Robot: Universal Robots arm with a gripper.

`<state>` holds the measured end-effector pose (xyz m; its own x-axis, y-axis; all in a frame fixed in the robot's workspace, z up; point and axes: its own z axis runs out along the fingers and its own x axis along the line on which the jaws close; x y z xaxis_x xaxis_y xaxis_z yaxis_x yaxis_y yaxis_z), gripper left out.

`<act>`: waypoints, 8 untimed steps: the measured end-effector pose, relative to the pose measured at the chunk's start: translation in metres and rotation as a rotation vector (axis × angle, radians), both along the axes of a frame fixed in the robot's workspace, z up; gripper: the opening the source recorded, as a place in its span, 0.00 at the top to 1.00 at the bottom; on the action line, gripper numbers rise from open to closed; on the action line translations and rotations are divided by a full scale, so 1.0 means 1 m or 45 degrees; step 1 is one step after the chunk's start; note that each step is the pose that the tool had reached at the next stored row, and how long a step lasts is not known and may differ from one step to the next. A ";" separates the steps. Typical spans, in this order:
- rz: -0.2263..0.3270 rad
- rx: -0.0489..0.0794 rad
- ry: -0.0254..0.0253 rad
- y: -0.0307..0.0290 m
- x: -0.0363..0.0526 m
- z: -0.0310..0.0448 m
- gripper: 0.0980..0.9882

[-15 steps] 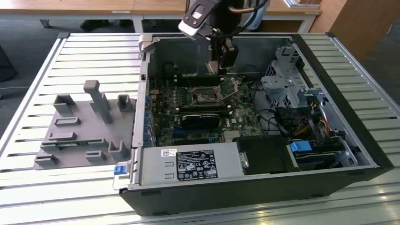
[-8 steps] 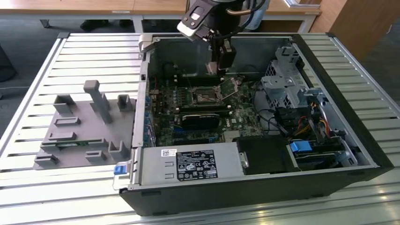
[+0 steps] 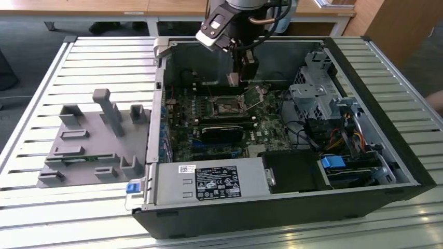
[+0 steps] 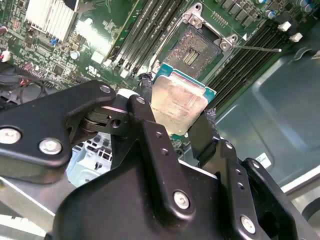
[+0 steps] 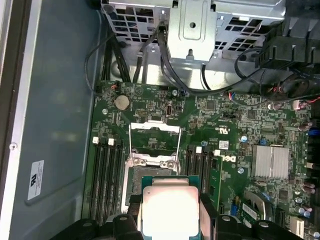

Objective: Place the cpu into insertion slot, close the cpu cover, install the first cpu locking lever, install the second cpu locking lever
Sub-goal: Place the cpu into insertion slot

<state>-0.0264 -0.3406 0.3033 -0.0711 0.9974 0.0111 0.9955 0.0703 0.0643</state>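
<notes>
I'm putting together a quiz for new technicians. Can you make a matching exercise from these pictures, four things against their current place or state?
Things:
1. small flat square silver-faced cpu
2. square dark insertion slot with silvery rim
3. thin silvery metal cpu cover frame
4. grey plastic fixture tray

Places or states:
A. swung open
B. on the slatted table, outside the black computer case
C. gripped in the end effector
D. bare, nothing seated in it

Pairs: 1-C, 2-D, 3-A, 4-B

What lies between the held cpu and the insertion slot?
Nothing but bare green board: in the second wrist view the cpu, clamped in the gripper, hangs just short of the open insertion slot.
</notes>
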 end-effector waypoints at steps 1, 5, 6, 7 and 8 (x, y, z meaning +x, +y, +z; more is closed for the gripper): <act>-0.001 0.000 0.0004 0.0000 0.0000 -0.0015 0.51; -0.002 0.000 0.0013 0.0000 0.0000 -0.0069 0.51; -0.002 0.000 0.0013 0.0000 0.0000 -0.0080 0.51; -0.002 0.000 0.0013 0.0000 0.0000 -0.0090 0.51; -0.002 0.000 0.0014 0.0000 0.0000 -0.0098 0.51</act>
